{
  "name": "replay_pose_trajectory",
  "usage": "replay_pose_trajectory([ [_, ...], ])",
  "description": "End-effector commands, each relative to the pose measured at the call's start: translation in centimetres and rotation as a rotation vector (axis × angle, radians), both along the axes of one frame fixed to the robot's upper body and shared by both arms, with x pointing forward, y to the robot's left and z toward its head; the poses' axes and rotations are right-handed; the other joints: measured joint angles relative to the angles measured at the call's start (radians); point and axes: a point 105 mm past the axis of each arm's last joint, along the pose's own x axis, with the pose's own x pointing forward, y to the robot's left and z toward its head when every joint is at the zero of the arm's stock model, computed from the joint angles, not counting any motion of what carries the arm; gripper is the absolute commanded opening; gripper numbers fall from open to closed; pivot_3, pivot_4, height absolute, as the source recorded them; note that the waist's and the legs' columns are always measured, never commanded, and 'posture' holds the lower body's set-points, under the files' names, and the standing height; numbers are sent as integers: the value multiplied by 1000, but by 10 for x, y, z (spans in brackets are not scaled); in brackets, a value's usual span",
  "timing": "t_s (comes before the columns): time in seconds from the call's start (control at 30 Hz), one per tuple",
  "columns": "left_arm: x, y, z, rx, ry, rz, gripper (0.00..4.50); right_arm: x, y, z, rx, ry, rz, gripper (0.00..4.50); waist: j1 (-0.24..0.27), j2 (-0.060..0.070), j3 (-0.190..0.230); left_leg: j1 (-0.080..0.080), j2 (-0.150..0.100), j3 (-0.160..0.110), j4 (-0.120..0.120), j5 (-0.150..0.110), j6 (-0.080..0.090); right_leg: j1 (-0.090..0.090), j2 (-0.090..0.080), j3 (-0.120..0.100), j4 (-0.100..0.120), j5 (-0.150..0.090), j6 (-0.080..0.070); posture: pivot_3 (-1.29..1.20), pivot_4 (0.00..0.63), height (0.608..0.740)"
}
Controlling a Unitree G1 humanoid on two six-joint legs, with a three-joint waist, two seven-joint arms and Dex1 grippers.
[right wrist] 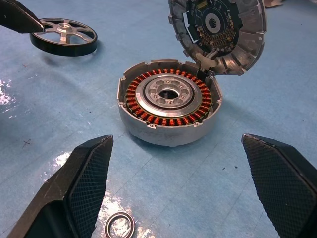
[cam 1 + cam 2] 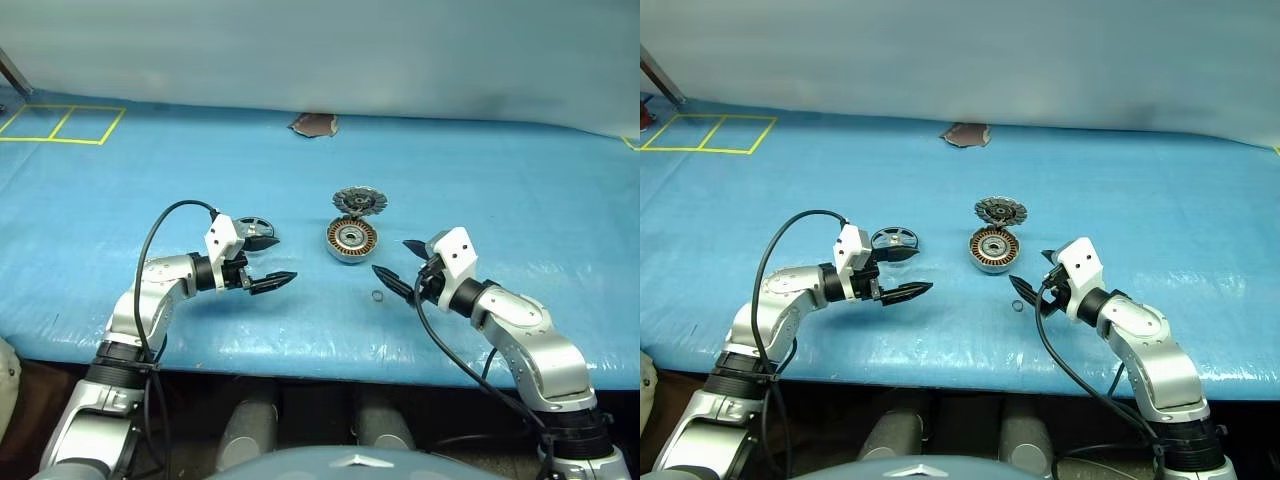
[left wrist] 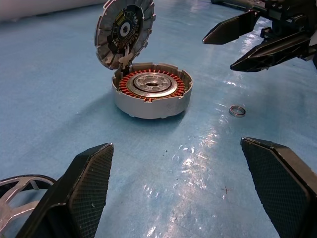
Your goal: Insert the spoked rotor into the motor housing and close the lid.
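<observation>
Nothing inserted yet: rotor (image 1: 63, 35) lying on surface (image 2: 520, 200) beside left end effector (image 2: 268, 262), housing (image 1: 169, 108) sitting without it, lid (image 1: 218, 30) propped open. Left and right end effector (image 2: 399, 266) both hovering open, empty.

Blue-covered counter (image 2: 500, 180): motor housing (image 2: 352, 240) with lid (image 2: 360, 201) tilted up behind, spoked rotor (image 2: 894, 240) left, small ring (image 2: 378, 295) near front.

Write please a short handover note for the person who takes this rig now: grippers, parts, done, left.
Left gripper: open, empty, beside the rotor on the blue table.
Right gripper: open, empty, right of the housing; a small ring lies near it.
Lid: open, tilted up at the housing's far edge.
Done: nothing yet.
Left: put the rotor into the housing, close the lid.
</observation>
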Motion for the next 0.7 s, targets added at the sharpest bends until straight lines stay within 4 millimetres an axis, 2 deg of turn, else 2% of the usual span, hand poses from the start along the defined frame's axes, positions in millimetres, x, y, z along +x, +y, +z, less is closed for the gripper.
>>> replay_pose_trajectory([
  [0.03, 0, -4, 10, -13, -50, -11, 4488, 4, 0, 12, -8, -54, -3, 4365, 0, 0, 0, 0, 0, 0, 0, 0, 0, 0, 0, 0, 0, 0, 0, 0, 150, 740],
  [0.7, 2, -3, 11, -6, -60, -6, 4488, 5, 4, 12, -66, -65, 5, 4365, 0, 0, 0, 0, 0, 0, 0, 0, 0, 0, 0, 0, 0, 0, 0, 0, 150, 740],
])
